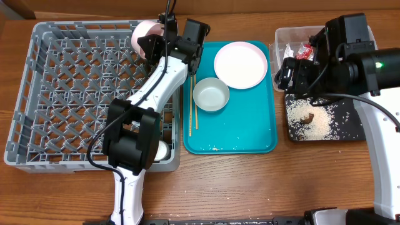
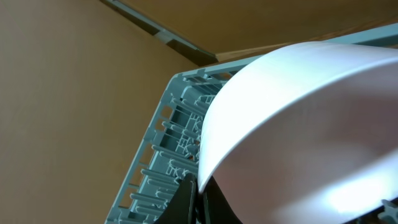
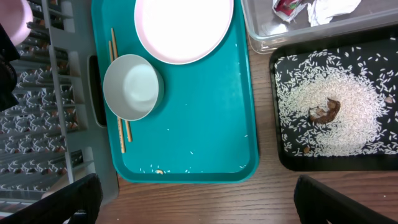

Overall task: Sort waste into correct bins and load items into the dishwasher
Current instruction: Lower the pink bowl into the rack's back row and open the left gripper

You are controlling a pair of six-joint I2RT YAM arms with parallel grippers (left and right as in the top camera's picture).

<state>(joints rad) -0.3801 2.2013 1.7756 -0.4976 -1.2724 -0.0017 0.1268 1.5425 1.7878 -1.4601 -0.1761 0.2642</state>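
Observation:
My left gripper [image 1: 157,39] is shut on the rim of a pale pink bowl [image 1: 146,31] and holds it tilted over the far right corner of the grey dishwasher rack [image 1: 62,94]. In the left wrist view the jaws [image 2: 202,194] pinch the bowl's edge [image 2: 298,124]. My right gripper [image 3: 196,199] is open and empty, high above the table's right side [image 1: 294,70]. The plate [image 1: 240,64], a pale bowl [image 1: 210,95] and the chopsticks [image 1: 192,103] lie on the teal tray [image 1: 250,134]. The wrapper [image 3: 287,6] and crumpled paper [image 3: 333,7] are in the clear tub [image 3: 273,34]. Rice [image 3: 348,99] and the brown lump [image 3: 326,111] are in the black tray [image 3: 280,155].
A small white cup [image 1: 161,150] sits in the rack's near right corner beside the left arm's base. A few rice grains are scattered on the teal tray's near edge [image 3: 186,168]. Bare wooden table [image 3: 199,199] lies in front of the trays.

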